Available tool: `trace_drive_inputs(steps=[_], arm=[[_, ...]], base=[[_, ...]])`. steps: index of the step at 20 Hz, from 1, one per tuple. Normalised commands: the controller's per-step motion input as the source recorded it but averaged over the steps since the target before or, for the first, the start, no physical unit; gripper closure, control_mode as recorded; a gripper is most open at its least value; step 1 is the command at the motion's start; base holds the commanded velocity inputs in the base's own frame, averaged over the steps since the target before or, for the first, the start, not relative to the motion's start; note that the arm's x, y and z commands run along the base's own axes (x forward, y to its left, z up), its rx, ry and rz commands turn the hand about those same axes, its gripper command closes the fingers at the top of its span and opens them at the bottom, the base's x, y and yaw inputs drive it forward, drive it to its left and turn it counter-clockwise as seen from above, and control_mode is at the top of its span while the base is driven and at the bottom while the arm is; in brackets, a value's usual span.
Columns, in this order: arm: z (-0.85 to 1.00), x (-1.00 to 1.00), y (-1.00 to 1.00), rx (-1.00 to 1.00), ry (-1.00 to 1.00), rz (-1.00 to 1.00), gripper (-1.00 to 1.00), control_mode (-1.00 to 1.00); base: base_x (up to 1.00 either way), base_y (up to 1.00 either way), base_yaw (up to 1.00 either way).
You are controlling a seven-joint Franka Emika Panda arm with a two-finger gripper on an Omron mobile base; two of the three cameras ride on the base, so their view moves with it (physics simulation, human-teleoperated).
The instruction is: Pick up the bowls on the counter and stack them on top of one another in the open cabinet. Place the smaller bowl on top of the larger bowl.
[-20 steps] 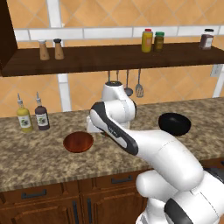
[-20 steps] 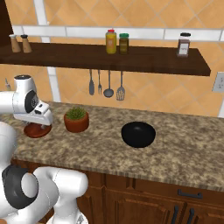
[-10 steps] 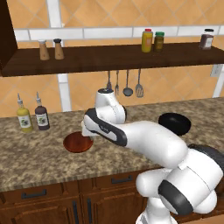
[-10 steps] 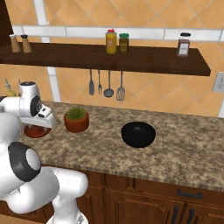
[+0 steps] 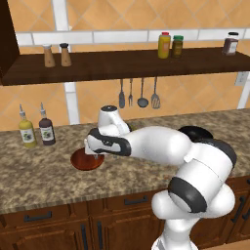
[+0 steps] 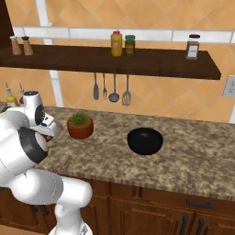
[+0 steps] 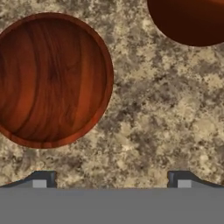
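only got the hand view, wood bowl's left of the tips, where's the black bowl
observer: the larger bowl sits on the counter, to the right of a potted plant and apart from it.
operator: shelf got room for it
observer: looks so. the open cabinet has a bare stretch between two shakers and a yellow bottle.
operator: how high is the tool
observer: low. from the left base view the tool hangs just over the smaller bowl; i cannot tell if it touches.
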Motion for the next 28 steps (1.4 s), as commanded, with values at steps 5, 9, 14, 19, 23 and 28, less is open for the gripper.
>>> trace_drive_inputs(steps=[5,9,14,19,23,28], arm=[[-0.24,0.30,0.09,0.00,0.00,-0.05,-1.00,-1.00],[-0.29,0.25,0.06,0.00,-0.01,-0.04,-1.00,-1.00],[-0.35,0.35,0.08,0.00,0.00,-0.04,-1.00,-1.00],[-0.26,0.32,0.10,0.00,0.00,-0.04,-1.00,-1.00],[-0.16,0.19,0.07,0.00,0.00,-0.03,-1.00,-1.00],[-0.19,0.10,0.23,-0.02,0.00,-0.04,1.00,-1.00]], base=[[0.00,0.00,0.00],[0.00,0.00,0.00],[0.00,0.00,0.00],[0.00,0.00,0.00],[0.00,0.00,0.00],[0.00,0.00,0.00]])
